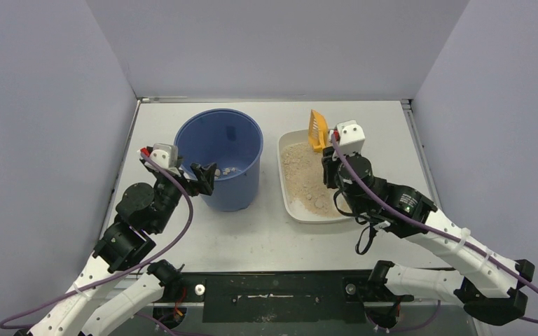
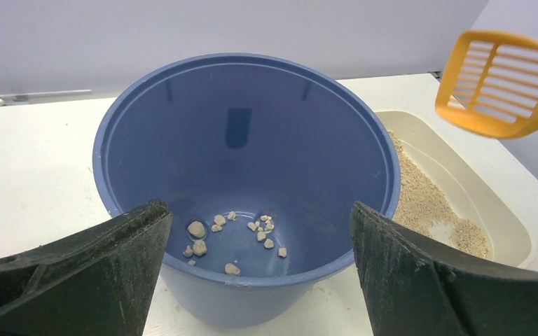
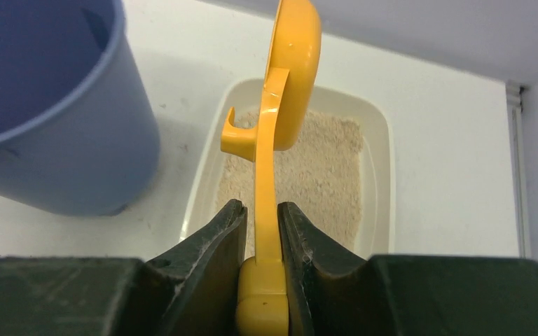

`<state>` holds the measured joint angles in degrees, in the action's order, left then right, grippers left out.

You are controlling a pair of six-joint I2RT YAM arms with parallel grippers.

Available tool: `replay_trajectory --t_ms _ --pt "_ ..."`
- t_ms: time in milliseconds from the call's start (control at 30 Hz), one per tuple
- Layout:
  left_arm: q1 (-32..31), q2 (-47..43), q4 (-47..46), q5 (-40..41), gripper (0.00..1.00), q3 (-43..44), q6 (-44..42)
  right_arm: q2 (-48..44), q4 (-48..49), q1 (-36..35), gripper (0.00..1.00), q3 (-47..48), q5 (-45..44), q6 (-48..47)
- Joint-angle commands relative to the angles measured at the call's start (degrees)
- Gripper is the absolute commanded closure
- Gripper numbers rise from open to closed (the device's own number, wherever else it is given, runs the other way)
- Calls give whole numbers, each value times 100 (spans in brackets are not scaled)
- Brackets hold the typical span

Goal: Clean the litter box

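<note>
The litter box [image 1: 288, 198], a shallow cream tray of tan granules, lies right of the blue bucket [image 1: 219, 162]. In the right wrist view its rim [image 3: 382, 175] shows beyond the jaws. My right gripper [image 3: 260, 213] is shut on the handle of the orange slotted scoop [image 3: 291, 77], which hangs above the tray's far end, its head [image 1: 316, 128] raised and empty. In the left wrist view the scoop [image 2: 501, 82] shows at the upper right. My left gripper [image 2: 260, 231] is open just in front of the bucket's near wall [image 2: 252, 301], with the rim beyond its fingers, apart from them.
Several pale clumps [image 2: 231, 234] lie on the bucket's bottom. Grey walls close the table on the left, right and back. The table's near edge carries a black rail [image 1: 273, 290] between the arm bases.
</note>
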<state>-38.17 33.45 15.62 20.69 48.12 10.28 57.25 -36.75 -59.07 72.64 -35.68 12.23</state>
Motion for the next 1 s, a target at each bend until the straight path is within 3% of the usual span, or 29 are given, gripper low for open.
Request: replay_trajectory --t_ms 0,233,467,967 --pt "23 -14 -268 -47 3 38 36 -148 -731 872 100 -284 924 1184" --pt "21 -62 -272 -70 3 49 44 198 -1665 1840 100 -282 1968 1808" --pt "26 -125 -265 -109 3 52 53 576 -2410 2837 100 -137 3212 1781" --pt "21 -317 -278 -179 3 66 70 653 -2604 4130 100 -570 4683 1368"
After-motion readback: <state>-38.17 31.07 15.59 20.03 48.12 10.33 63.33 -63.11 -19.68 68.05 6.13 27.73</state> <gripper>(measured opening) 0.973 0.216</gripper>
